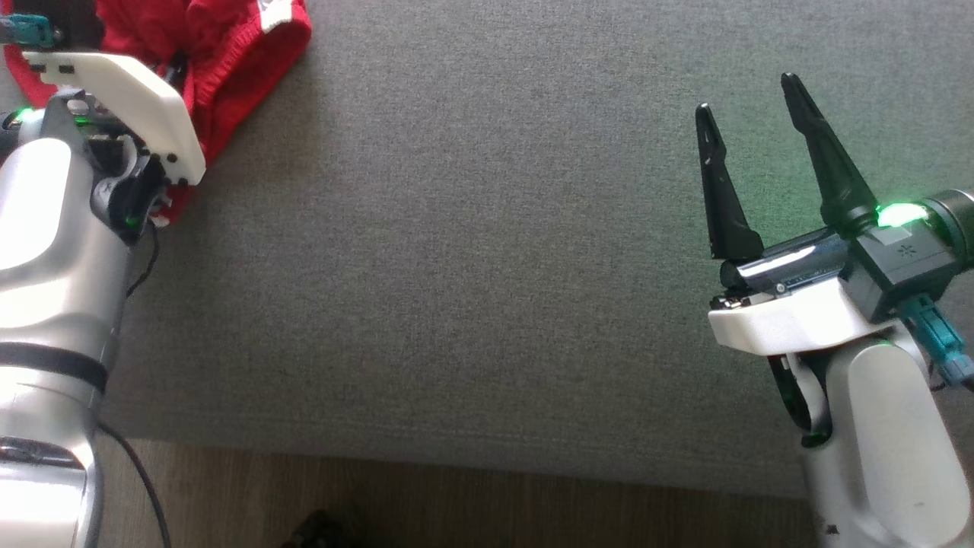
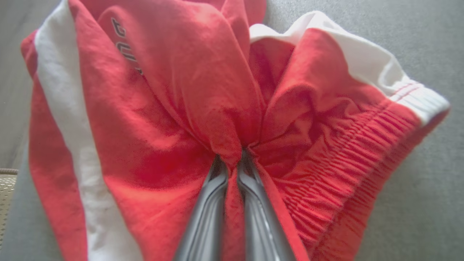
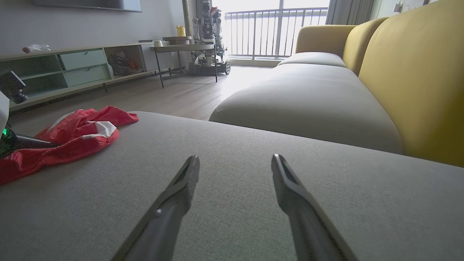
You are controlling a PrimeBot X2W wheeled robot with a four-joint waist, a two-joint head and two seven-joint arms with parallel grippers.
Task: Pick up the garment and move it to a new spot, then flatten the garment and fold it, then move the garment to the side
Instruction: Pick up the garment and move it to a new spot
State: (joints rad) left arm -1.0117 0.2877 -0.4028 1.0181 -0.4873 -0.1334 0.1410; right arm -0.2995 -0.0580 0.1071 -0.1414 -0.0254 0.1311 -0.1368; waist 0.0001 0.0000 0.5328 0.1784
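Observation:
The garment (image 2: pixel 163 108) is a crumpled pair of red shorts with white stripes and an elastic waistband. It lies at the far left of the grey cushion (image 1: pixel 472 228), showing at the head view's top left corner (image 1: pixel 251 46). My left gripper (image 2: pixel 233 159) is shut on a bunched fold in the middle of the garment, with red cloth pinched between its fingers. In the head view its white wrist mount (image 1: pixel 122 91) covers those fingers. My right gripper (image 1: pixel 746 95) hovers open over bare cushion far to the right, with nothing between its fingers (image 3: pixel 290 188). From there the garment (image 3: pixel 76 134) lies far left.
The cushion's front edge drops to a wooden floor (image 1: pixel 456 502). A yellow sofa back (image 3: pixel 409 79) rises at the right of the right wrist view. A low cabinet (image 3: pixel 72 69), a side table (image 3: pixel 185 49) and another robot (image 3: pixel 208 21) stand across the room.

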